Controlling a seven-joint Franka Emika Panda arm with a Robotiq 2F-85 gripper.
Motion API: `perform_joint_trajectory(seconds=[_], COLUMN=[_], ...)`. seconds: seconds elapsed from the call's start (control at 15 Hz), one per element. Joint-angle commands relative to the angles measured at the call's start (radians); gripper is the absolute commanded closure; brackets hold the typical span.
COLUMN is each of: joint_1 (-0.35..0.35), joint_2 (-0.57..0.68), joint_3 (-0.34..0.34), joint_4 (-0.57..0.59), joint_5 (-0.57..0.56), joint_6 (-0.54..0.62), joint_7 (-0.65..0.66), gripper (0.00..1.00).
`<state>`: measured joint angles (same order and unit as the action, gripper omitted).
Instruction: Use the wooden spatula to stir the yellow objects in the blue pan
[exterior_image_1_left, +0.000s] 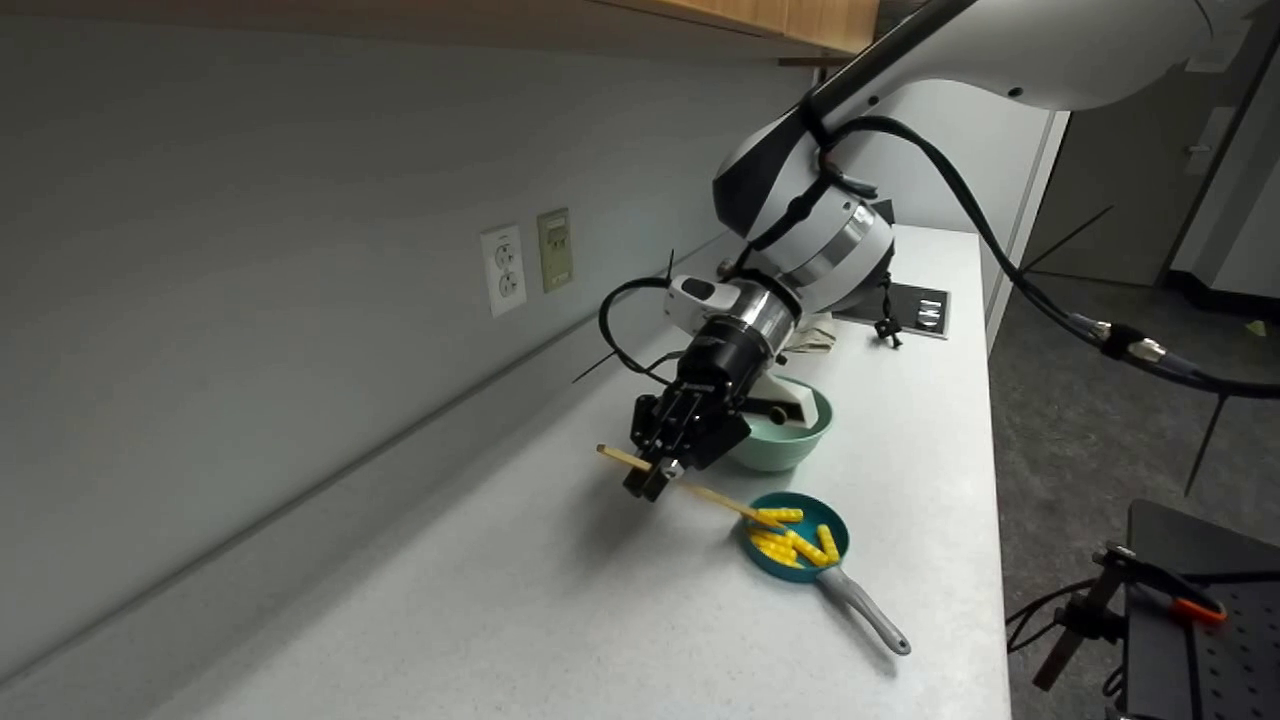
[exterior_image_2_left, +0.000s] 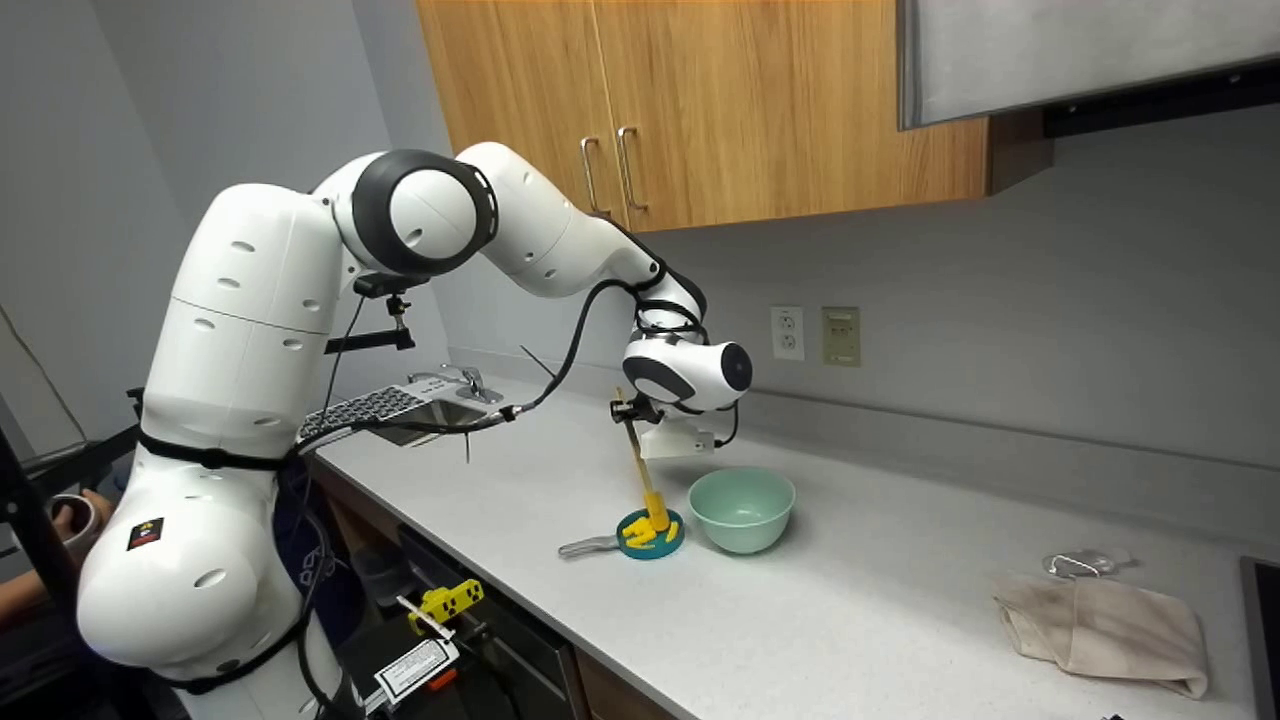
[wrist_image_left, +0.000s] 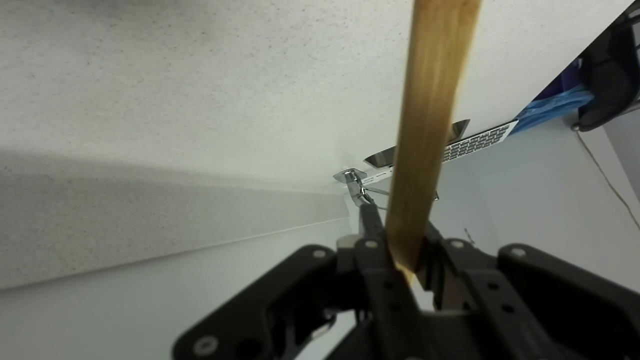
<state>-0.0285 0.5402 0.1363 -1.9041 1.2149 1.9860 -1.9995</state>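
My gripper (exterior_image_1_left: 655, 482) is shut on the wooden spatula (exterior_image_1_left: 718, 497), gripping it near its upper end above the counter. Slanting down from the jaws, the spatula (exterior_image_2_left: 640, 462) reaches with its wide end into the blue pan (exterior_image_1_left: 818, 513), among the yellow objects (exterior_image_1_left: 776, 548). Whether it presses on them cannot be told. In an exterior view the same yellow objects (exterior_image_2_left: 638, 533) lie clustered in the pan (exterior_image_2_left: 672, 546), its grey handle pointing away from the bowl. The wrist view shows the pale shaft (wrist_image_left: 431, 110) running up between the fingers; pan and yellow pieces are out of that view.
Close beside the pan stands a light teal bowl (exterior_image_2_left: 740, 512), partly behind the wrist in an exterior view. The back wall (exterior_image_1_left: 350, 250) runs along the counter, with wooden cabinets (exterior_image_2_left: 750, 110) overhead. A folded cloth (exterior_image_2_left: 1105, 635) and a sink (exterior_image_2_left: 430, 422) lie farther off.
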Motion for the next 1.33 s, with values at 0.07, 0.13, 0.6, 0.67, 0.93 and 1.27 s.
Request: perform_joint_trajectory(seconds=[0.07, 0.13, 0.6, 0.67, 0.93, 1.27], joint_1=[0.024, 0.026, 0.043, 0.046, 0.063, 0.084], joint_2=[-0.022, -0.024, -0.032, -0.033, -0.036, -0.050], joint_3=[-0.037, -0.041, -0.046, -0.043, -0.034, -0.031], joint_4=[-0.017, -0.020, -0.045, -0.046, -0.039, -0.034], joint_5=[0.004, 0.000, -0.021, -0.019, -0.012, -0.013], joint_6=[0.028, 0.033, 0.051, 0.048, 0.042, 0.047], joint_7=[-0.016, -0.013, 0.014, 0.016, 0.019, 0.025], gripper=[0.96, 0.96, 0.96, 0.96, 0.96, 0.96])
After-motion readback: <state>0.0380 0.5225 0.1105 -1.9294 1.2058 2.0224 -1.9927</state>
